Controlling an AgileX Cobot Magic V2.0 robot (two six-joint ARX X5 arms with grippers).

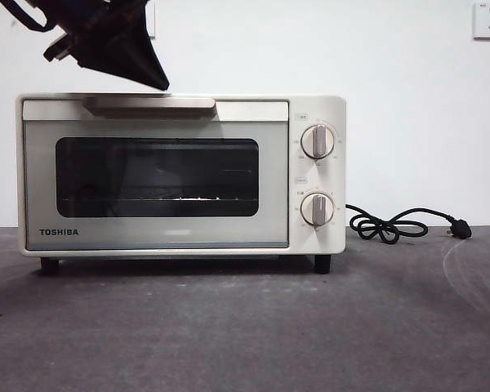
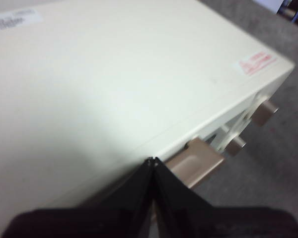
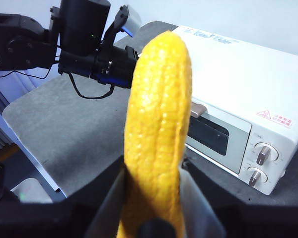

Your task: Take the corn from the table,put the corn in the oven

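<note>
The oven (image 1: 180, 175) stands on the desk (image 1: 229, 327) with its door shut. Through the dark window (image 1: 157, 177) only a wire rack and a few pale specks show; I can make out nothing else inside.

Going from the left, the left gripper (image 2: 152, 159) hangs just above the oven's front top edge, directly over the beige handle (image 2: 196, 166), its two black jaws pressed together with nothing between them. In the front view it is the dark shape (image 1: 114, 41) coming down from the upper left, its tip just above the handle and apart from it.

Further right, below that gripper's level, the two round knobs (image 1: 318, 141) sit one over the other on the oven's front panel, and a black power cord (image 1: 400, 224) lies coiled on the desk beside the oven.

The right gripper (image 3: 154, 198) is raised off the desk, in front of the oven and well apart from it, clamped on the corn (image 3: 159, 129). The corn stands upright between the jaws, bright yellow-orange, bumpy with rows of kernels, rounded at the top, its lower end hidden in the grip.
</note>
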